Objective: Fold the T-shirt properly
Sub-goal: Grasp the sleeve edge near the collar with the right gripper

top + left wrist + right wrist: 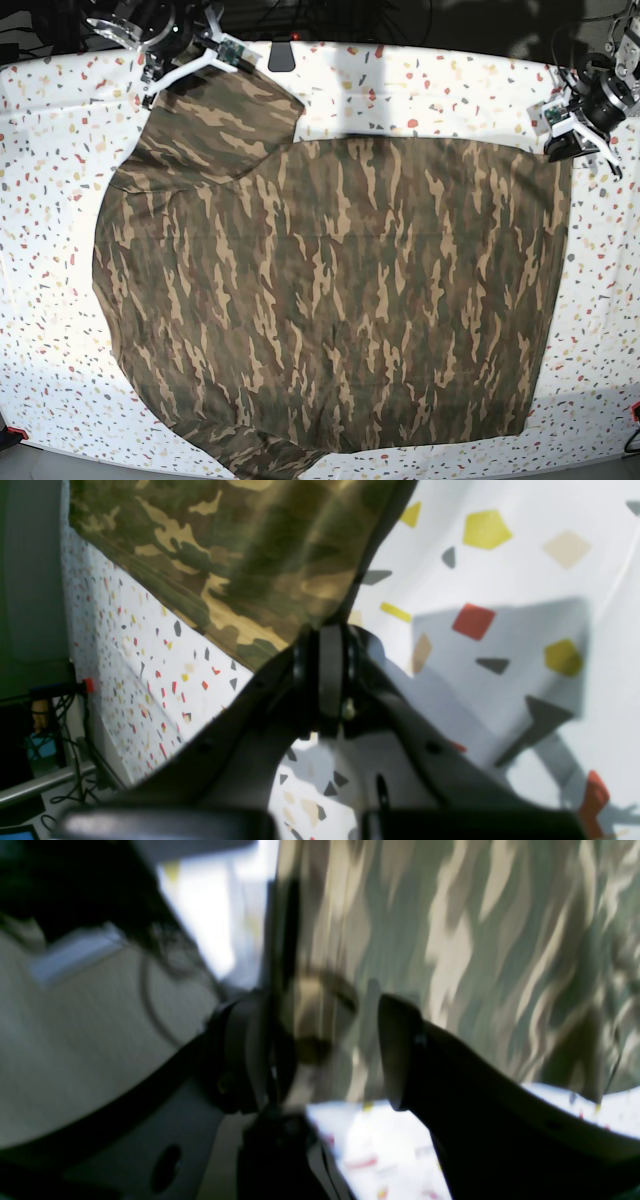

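Observation:
The camouflage T-shirt (330,300) lies spread flat over most of the speckled table, with one sleeve (215,115) pointing to the far left corner. At the far right corner of the cloth, my left gripper (562,140) is shut on the shirt's edge. The left wrist view shows its jaws (330,647) pressed together with the camouflage fabric (240,555) running out of them. My right gripper (185,72) sits at the sleeve's far end, open. In the right wrist view its fingers (400,1050) stand wide apart around blurred cloth (450,940).
The white terrazzo-patterned table (420,90) shows along the far side, left side and right side of the shirt. Cables and dark equipment (290,20) sit behind the far edge. A metal rail and wires (45,775) hang beside the table.

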